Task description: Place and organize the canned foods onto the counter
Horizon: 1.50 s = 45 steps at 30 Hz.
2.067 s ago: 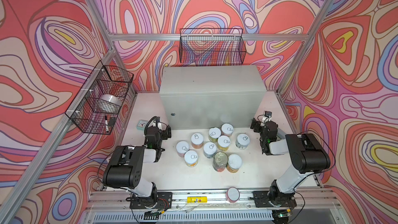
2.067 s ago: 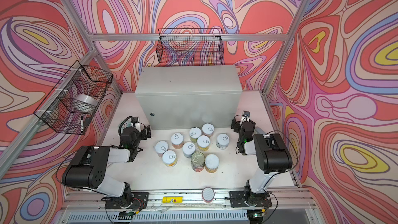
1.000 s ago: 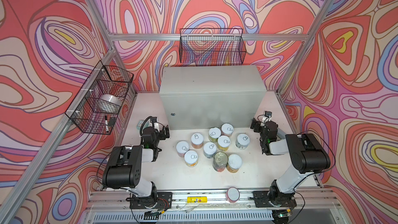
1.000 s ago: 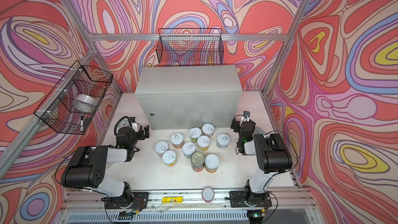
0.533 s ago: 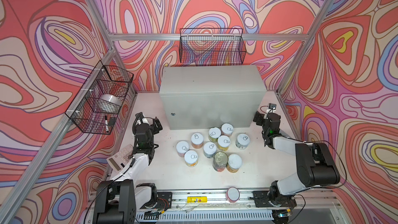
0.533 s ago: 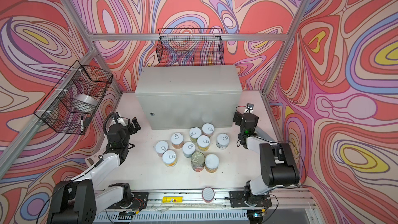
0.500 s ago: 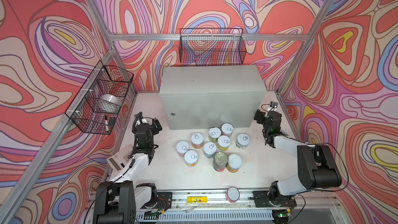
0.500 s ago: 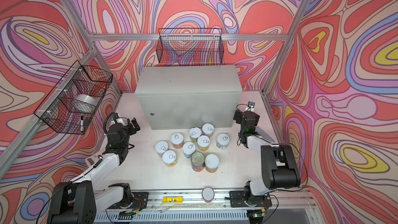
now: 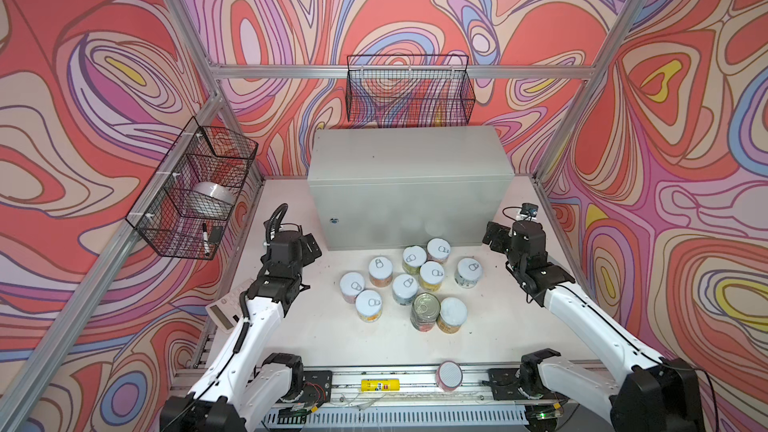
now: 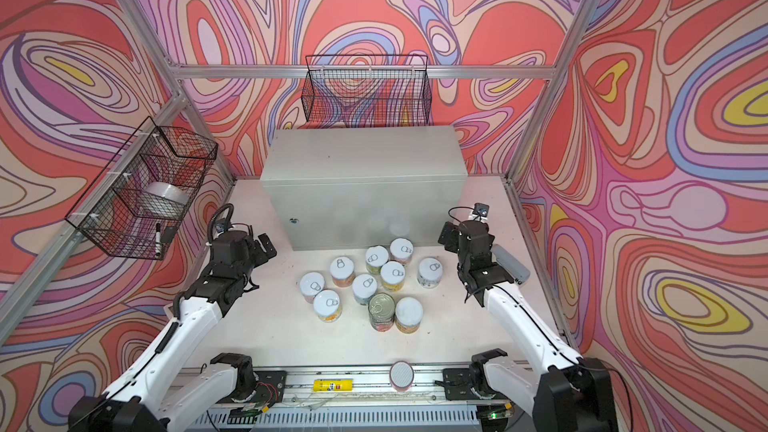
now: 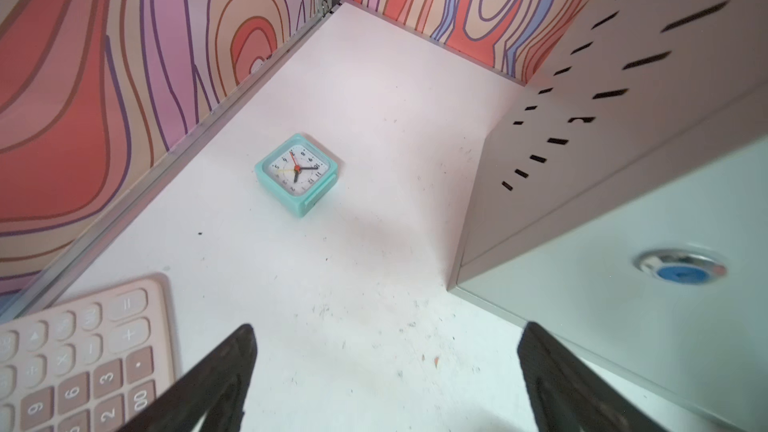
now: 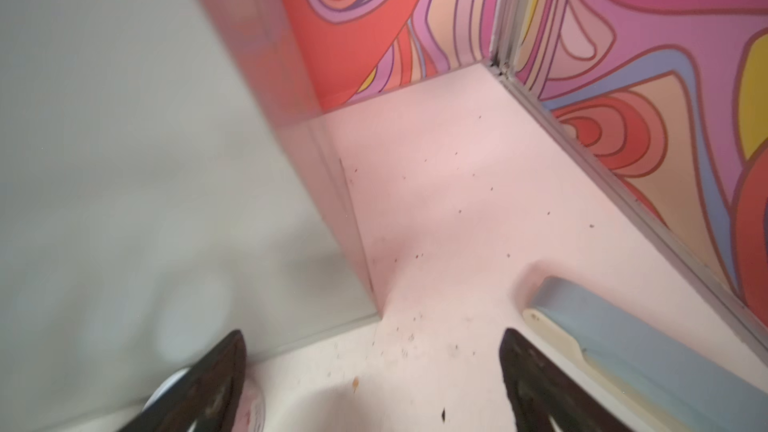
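Ten cans (image 9: 405, 284) stand clustered upright on the table (image 9: 324, 338), just in front of the grey box (image 9: 409, 168). The left claw (image 9: 311, 248) hovers released by the box's left front corner. The right claw (image 9: 494, 238) hovers released by its right corner.

Both top views are bright and evenly lit, just soft faint shadows under the cans (image 9: 405, 284) in front of the counter (image 9: 409, 151), whose front face shows hazy pale reflections of them. Left wrist shot is sharp on the clock (image 11: 296, 172) near the counter and the calculator (image 11: 79, 351) is clear too, and the right wrist view is soft all over, counter wall just a grey blur.
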{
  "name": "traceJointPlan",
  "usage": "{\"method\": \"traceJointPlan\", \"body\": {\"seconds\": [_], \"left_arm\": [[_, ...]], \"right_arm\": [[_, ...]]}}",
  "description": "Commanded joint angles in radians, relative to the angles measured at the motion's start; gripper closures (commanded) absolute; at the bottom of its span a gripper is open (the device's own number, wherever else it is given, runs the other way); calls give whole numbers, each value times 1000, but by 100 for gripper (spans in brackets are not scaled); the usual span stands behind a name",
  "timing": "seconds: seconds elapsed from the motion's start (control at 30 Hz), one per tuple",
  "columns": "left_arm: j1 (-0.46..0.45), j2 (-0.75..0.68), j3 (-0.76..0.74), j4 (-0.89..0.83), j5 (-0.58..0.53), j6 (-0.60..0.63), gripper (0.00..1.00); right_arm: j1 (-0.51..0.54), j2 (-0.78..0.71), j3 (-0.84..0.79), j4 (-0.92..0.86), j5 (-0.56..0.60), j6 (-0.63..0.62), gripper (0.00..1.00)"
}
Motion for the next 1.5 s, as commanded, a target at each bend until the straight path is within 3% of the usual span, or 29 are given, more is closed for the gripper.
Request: {"method": "traceJointPlan", "body": {"seconds": [0.0,0.07,0.13,0.23,0.4,0.6,0.7,0.83,0.97,1.1,1.27,1.47], "left_arm": [[-78,-83,-14,-165,-36,-33,0],[-167,-121,2,-198,-131,-28,0],[-185,-150,36,-276,-140,-82,0],[-186,-193,96,-378,-56,-79,0],[-198,-299,111,-394,113,-46,0],[-243,-325,110,-372,313,-54,0],[-331,-291,156,-388,327,-16,0],[-549,-229,185,-392,232,-2,0],[-810,-99,179,-310,98,-7,0],[-972,56,163,-182,54,0,0],[-1038,154,117,12,108,9,0],[-1094,229,96,111,111,32,0]], "right_arm": [[55,-79,-10,-206,-69,61,2],[96,-111,6,-286,-83,84,2],[148,-137,24,-353,-84,105,2],[223,-170,48,-440,-86,151,4],[393,-211,83,-572,-33,210,9],[570,-231,85,-645,16,263,13],[667,-224,77,-644,65,288,12],[769,-198,73,-595,114,287,11],[792,-195,67,-590,199,330,9],[791,-259,77,-674,303,461,6],[791,-303,74,-780,350,577,5],[791,-353,27,-766,378,565,4]]}}
